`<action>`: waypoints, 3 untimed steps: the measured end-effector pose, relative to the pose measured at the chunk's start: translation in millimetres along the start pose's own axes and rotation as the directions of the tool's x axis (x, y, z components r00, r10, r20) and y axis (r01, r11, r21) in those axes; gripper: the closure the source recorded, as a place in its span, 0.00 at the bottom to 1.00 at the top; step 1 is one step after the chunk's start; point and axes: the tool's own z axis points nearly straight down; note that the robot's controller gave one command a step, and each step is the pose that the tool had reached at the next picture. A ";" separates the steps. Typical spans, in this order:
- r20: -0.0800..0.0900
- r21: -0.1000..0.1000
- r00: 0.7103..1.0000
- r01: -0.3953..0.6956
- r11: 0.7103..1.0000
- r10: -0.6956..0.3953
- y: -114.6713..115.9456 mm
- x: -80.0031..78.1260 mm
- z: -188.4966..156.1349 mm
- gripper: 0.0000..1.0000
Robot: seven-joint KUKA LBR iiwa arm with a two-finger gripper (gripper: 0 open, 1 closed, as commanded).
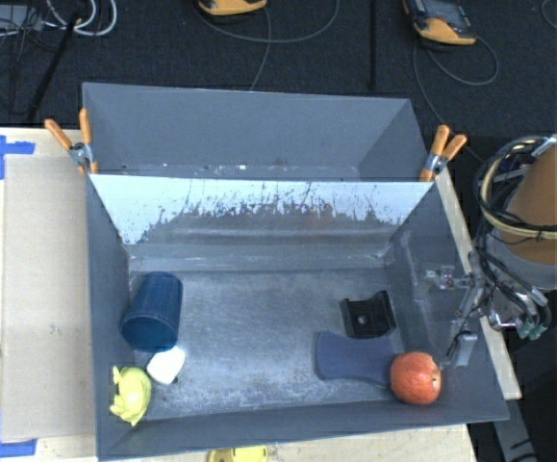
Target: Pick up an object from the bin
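Observation:
My gripper point(459, 343) hangs low at the bin's right wall, near the front right corner. Just left of and below it lies a red apple-like ball point(415, 378) on the bin floor, close to the gripper but apart from it as far as I can see. A dull blue flat piece point(348, 358) lies against the ball's left side. A small black block point(367, 316) sits a little behind that piece.
At the bin's left side a dark blue cup point(153, 310) lies on its side. In front of it are a small white lump point(166, 365) and a yellow soft toy point(131, 394) in the front left corner. The arm with its cables stands outside the right rim.

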 end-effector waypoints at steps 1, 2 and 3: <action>0.007 0.001 1.000 0.004 1.000 -0.004 0.6 -1.6 -4.0 0.00; 0.016 0.003 0.999 -0.039 0.999 0.039 -0.7 -3.1 42.7 0.00; 0.007 -0.001 0.988 -0.156 0.988 0.156 15.5 1.7 98.9 0.00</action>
